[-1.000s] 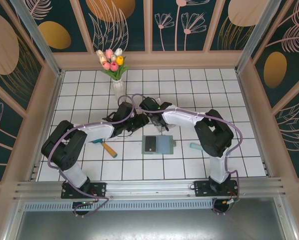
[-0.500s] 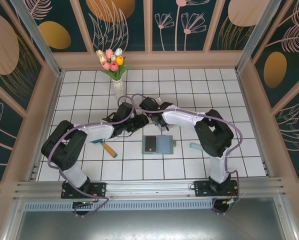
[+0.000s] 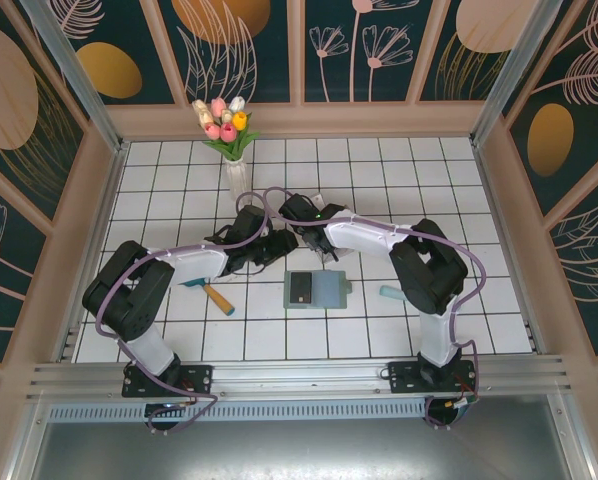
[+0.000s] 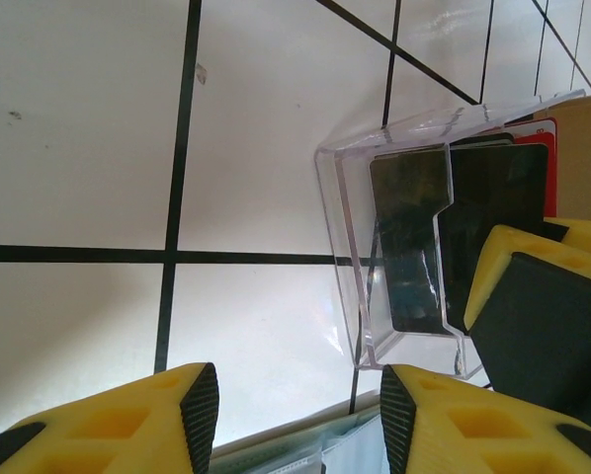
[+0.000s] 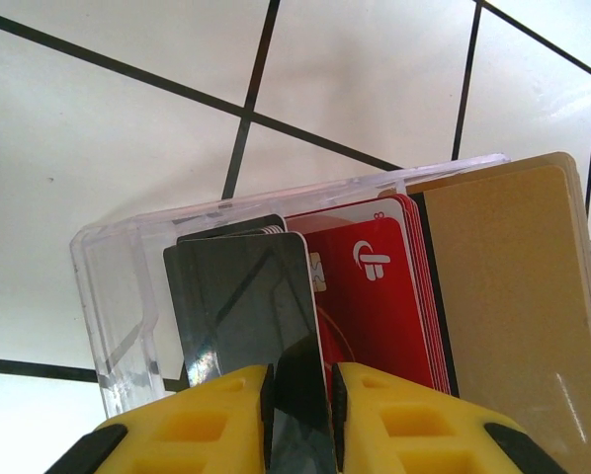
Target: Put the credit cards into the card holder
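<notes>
In the right wrist view my right gripper (image 5: 300, 395) is part open around a dark grey credit card (image 5: 246, 306), at its lower edge. The card stands at the front of a clear plastic box (image 5: 118, 286). Red credit cards (image 5: 379, 286) and a tan one (image 5: 513, 296) are stacked behind it. My left gripper (image 4: 298, 405) hangs open just beside the box (image 4: 345, 227), with only floor between its fingers. The sage green card holder (image 3: 316, 290) lies open on the tiles in front of both grippers, a dark card in its left half. Its edge shows by the left fingers (image 4: 305, 454).
A small hammer (image 3: 214, 293) lies to the left of the card holder, and a short teal object (image 3: 391, 292) to its right. A vase of tulips (image 3: 234, 150) stands at the back. The two arms meet over the table's middle.
The right gripper's jaws have narrowed around the dark grey card but are still part open. Neither arm has visibly shifted, and the left gripper stays as it was.
</notes>
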Robot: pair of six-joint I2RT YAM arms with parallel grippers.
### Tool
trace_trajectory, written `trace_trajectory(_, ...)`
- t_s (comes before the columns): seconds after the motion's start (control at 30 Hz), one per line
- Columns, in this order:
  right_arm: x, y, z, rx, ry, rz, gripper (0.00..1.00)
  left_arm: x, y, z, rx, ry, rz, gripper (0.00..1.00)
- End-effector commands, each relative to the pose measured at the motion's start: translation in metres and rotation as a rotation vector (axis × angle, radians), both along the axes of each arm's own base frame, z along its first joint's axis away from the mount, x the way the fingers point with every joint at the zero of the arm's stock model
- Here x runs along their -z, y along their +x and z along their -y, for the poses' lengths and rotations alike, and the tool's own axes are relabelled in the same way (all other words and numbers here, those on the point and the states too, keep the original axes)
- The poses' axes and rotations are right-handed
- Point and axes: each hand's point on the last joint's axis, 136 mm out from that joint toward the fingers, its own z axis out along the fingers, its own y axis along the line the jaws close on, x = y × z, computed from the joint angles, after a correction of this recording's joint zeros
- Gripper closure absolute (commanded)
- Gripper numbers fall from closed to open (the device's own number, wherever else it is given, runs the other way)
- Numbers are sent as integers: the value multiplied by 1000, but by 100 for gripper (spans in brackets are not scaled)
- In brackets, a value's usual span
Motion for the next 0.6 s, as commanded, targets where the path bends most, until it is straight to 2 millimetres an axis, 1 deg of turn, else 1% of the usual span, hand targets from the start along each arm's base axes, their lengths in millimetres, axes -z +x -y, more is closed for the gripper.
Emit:
trace_trajectory(0.0,-23,1,6,6,-17,40,75,-9,3,0,-4,-29,22,50)
trace_trajectory(0.47,-30,0,9,14,-12,54,76,-10,3,0,-3,-33,23,51)
trace_trajectory(0.57,-32,0,9,15,-8,56,79,-11,4,1,-3,-36,27,51)
